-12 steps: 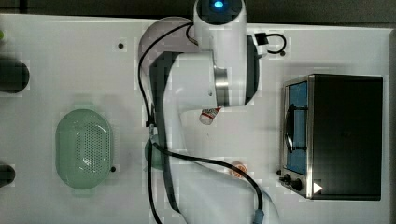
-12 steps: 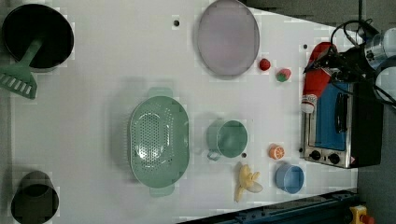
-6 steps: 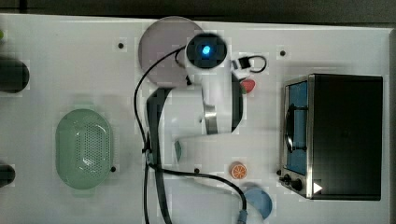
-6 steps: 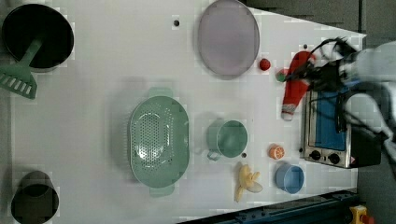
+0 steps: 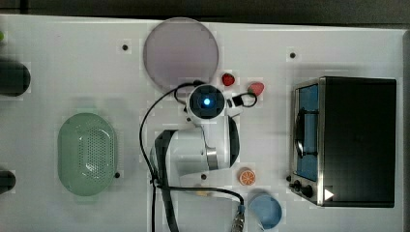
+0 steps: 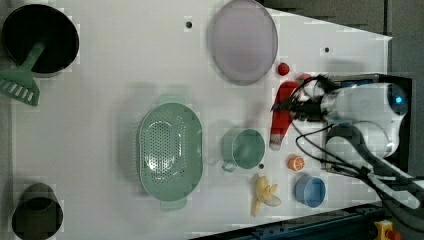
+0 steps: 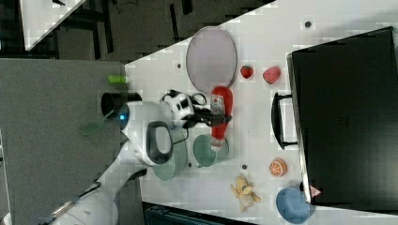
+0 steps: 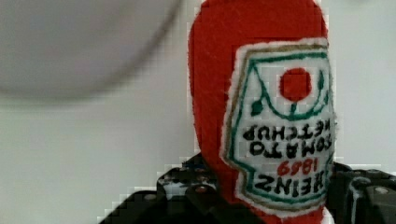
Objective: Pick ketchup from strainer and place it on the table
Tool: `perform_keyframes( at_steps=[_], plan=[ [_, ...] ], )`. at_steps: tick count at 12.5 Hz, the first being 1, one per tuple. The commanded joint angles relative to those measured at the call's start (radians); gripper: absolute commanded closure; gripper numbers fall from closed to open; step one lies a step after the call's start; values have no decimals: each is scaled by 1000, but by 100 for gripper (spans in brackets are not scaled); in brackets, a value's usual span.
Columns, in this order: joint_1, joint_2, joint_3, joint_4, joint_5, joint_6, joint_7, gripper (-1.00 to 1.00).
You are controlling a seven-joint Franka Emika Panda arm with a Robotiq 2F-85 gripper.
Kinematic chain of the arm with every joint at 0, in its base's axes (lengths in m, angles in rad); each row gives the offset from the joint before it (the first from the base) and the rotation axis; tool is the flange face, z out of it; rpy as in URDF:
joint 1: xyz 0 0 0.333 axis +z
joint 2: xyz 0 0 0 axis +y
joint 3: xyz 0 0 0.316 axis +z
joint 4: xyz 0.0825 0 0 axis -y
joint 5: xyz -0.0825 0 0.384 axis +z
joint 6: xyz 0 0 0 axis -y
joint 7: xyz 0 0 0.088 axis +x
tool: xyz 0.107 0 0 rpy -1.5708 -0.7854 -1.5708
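White tabletop [image 6: 125,65] carries all items, with a black toaster oven [image 5: 358,140] at the top view's right; the pale green strainer [image 6: 170,150] sits near the middle of the left view, holding nothing, well apart from the ketchup [image 6: 282,112]; the ketchup is a soft red bottle with a white printed label, clamped at its body by the gripper [image 7: 217,118], jaws closed on it from both sides; in the right view the bottle [image 7: 220,117] hangs cap-down, its white cap over the rim of the round green cup [image 7: 210,151], and whether it touches the table cannot be told; in the left view the bottle lies between the grey-lilac plate [image 6: 242,40] and the green cup [image 6: 243,148], just beside the cup's right edge; the wrist view shows the label close up [image 8: 280,135], with dark finger hardware on either side of the bottle; two small red fruits [image 5: 228,79] sit near the plate's edge; an orange slice [image 5: 247,177], a banana [image 6: 264,194] and a blue cup [image 6: 310,191] lie near the oven's front; a black pot with a green spatula [image 6: 22,82] occupies the left view's upper left corner.
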Motion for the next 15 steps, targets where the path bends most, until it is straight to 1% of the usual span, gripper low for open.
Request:
perform_keyframes(
  at_steps=[1,2,4,5,6,8,10,12,15],
  plan=[
    [-34,-5,-11,-12,4,13,-34,-21],
    [-34,11,-11,-12,4,24,-34,-27],
    [-34,27,-9,-6,4,26,-34,-68],
    [-34,14,-6,4,4,30,-34,-90],
    [-34,-10,-2,21,4,31,-34,-100],
    [-34,-72,8,70,5,19,-34,-100],
    [-33,-131,9,130,6,-46,-29,-100],
    [-33,-172,9,215,10,-145,-13,-100],
    [-30,-182,10,368,16,-346,51,-100]
  ],
)
